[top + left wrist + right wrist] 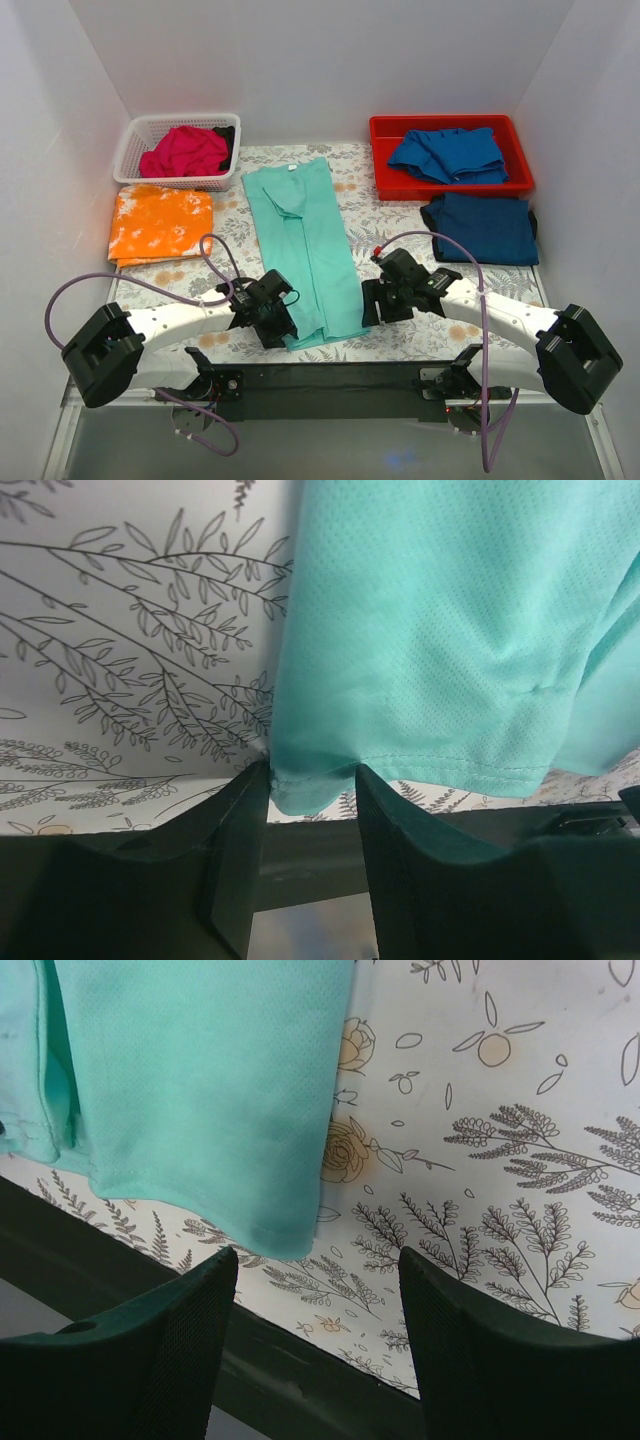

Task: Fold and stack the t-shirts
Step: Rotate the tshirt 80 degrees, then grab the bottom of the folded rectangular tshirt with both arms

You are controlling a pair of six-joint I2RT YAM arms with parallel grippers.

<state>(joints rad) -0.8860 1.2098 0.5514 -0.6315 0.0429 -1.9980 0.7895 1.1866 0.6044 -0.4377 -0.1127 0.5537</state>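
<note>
A mint-teal t-shirt (pixel 305 245) lies folded into a long strip down the middle of the fern-printed sheet (pixel 395 235). My left gripper (pixel 280 330) is at its near left corner. In the left wrist view that hem corner (pixel 305 785) sits between the parted fingers of this gripper (pixel 312 775), touching the left one. My right gripper (pixel 372 305) stands wide open just off the near right corner. In the right wrist view that corner (pixel 285 1235) lies ahead of this gripper (pixel 318 1255), outside the gap.
A magenta-pink shirt (pixel 185 152) fills a white basket (pixel 130 150) at the back left. An orange mottled shirt (pixel 160 225) lies folded below it. A red tray (pixel 450 122) holds a crumpled blue shirt (pixel 450 155); another blue shirt (pixel 482 228) lies folded beside it. White walls enclose three sides.
</note>
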